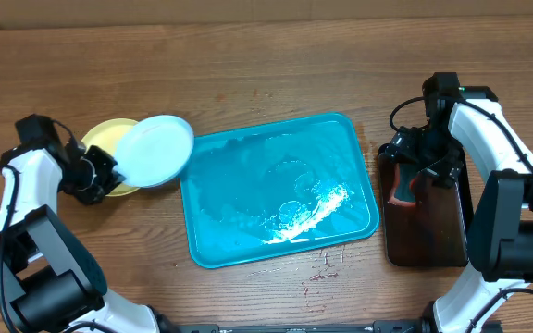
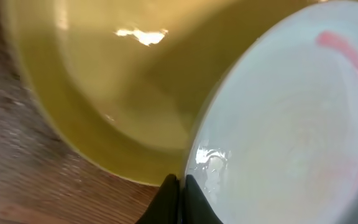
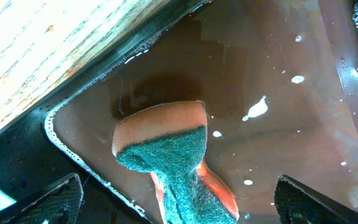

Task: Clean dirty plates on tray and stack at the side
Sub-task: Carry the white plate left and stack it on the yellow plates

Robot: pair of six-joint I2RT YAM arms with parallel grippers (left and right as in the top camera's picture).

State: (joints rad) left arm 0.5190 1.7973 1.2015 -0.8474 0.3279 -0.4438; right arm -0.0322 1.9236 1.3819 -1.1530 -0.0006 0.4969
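The turquoise tray lies mid-table, wet and soapy, with no plate on it. Left of it a yellow plate rests on the wood. A light blue plate leans tilted over that plate's right side. My left gripper is shut on the blue plate's near rim. In the left wrist view the left gripper pinches the blue plate, which has a red smear, beside the yellow plate. My right gripper stands open around an orange and green sponge without touching it.
A dark brown-black tray with brownish soapy water sits at the right, the sponge lying in it under my right gripper. Red sauce marks stain the wood in front of the turquoise tray.
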